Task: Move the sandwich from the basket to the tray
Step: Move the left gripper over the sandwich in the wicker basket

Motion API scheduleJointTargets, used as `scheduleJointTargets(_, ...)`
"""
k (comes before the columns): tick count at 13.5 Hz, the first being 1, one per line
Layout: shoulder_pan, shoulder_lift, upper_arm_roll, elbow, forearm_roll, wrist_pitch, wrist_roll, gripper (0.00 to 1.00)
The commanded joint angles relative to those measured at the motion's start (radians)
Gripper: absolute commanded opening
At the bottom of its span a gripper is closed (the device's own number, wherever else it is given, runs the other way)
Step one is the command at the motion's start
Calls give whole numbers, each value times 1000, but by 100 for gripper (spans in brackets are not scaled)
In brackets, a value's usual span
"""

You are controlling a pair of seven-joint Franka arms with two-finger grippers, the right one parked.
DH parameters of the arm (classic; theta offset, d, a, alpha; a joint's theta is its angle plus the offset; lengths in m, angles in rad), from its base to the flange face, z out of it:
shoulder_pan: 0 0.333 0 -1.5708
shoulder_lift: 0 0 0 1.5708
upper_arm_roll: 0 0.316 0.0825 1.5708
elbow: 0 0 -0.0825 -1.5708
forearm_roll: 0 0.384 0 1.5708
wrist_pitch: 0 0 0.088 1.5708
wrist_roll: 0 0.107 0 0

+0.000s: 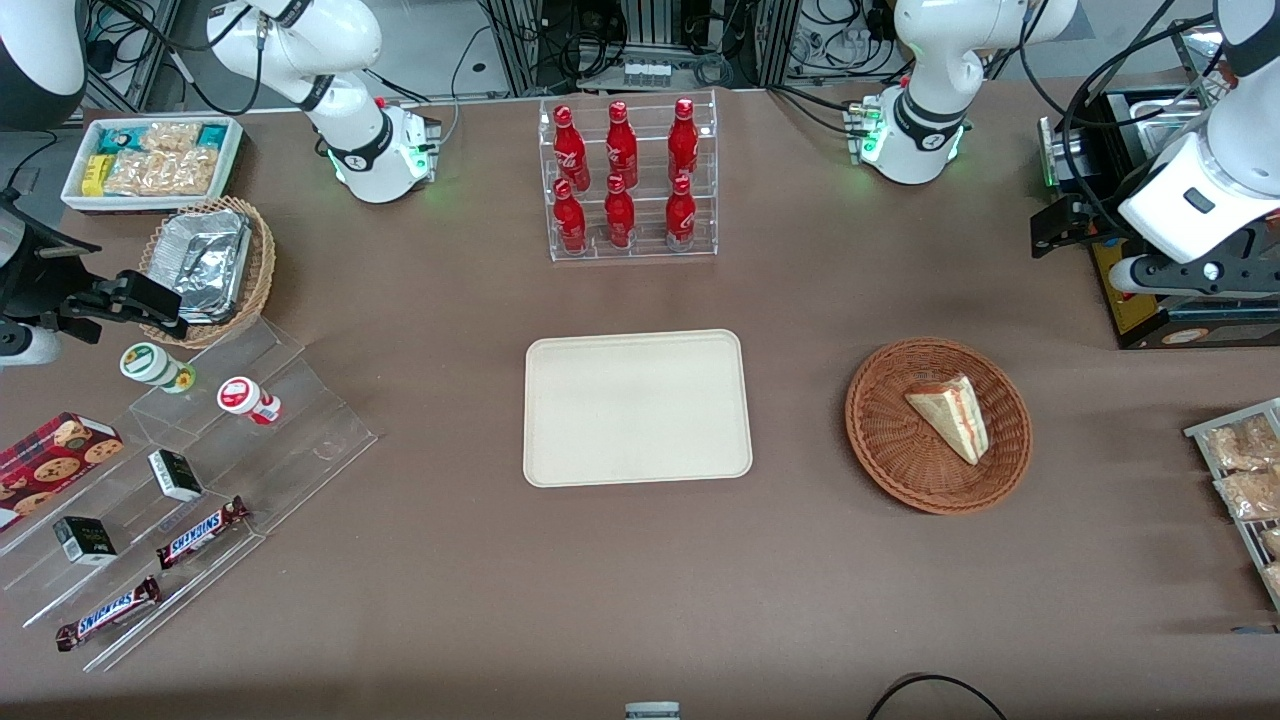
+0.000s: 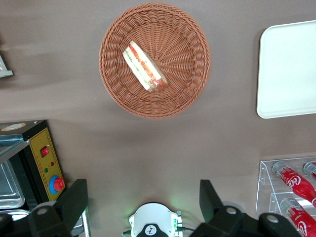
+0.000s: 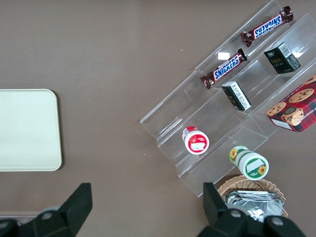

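The sandwich (image 1: 950,415) (image 2: 144,67), a pale triangular wedge with red and green filling along its edge, lies in the round reddish-brown wicker basket (image 1: 880,440) (image 2: 187,84). The cream tray (image 1: 637,407) (image 2: 289,69) (image 3: 27,129) lies flat beside the basket, toward the parked arm's end, with nothing on it. The left arm's gripper (image 1: 1065,225) (image 2: 142,197) hangs high over the table, farther from the front camera than the basket and toward the working arm's end. Its fingers (image 2: 74,202) stand wide open and hold nothing.
A clear rack of red bottles (image 1: 628,180) stands farther from the front camera than the tray. A black box with a red button (image 2: 47,158) (image 1: 1140,300) sits under the gripper. Snack packets on a rack (image 1: 1245,470) lie near the basket. Acrylic steps with snacks (image 1: 200,470) stand at the parked arm's end.
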Motion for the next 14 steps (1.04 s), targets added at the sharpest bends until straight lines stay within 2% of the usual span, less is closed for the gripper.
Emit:
scheduleJointTargets(1,-8,-3,5,3,-15,18,17,100)
scheduleJointTargets(4,-8,9,4,-23,-13,72,17,100)
scheduleJointTargets(10,-5,10,5,-276,-9,331,17,100)
scheduleJointTargets(14,-2,17,8,-482,-6,599,17,100)
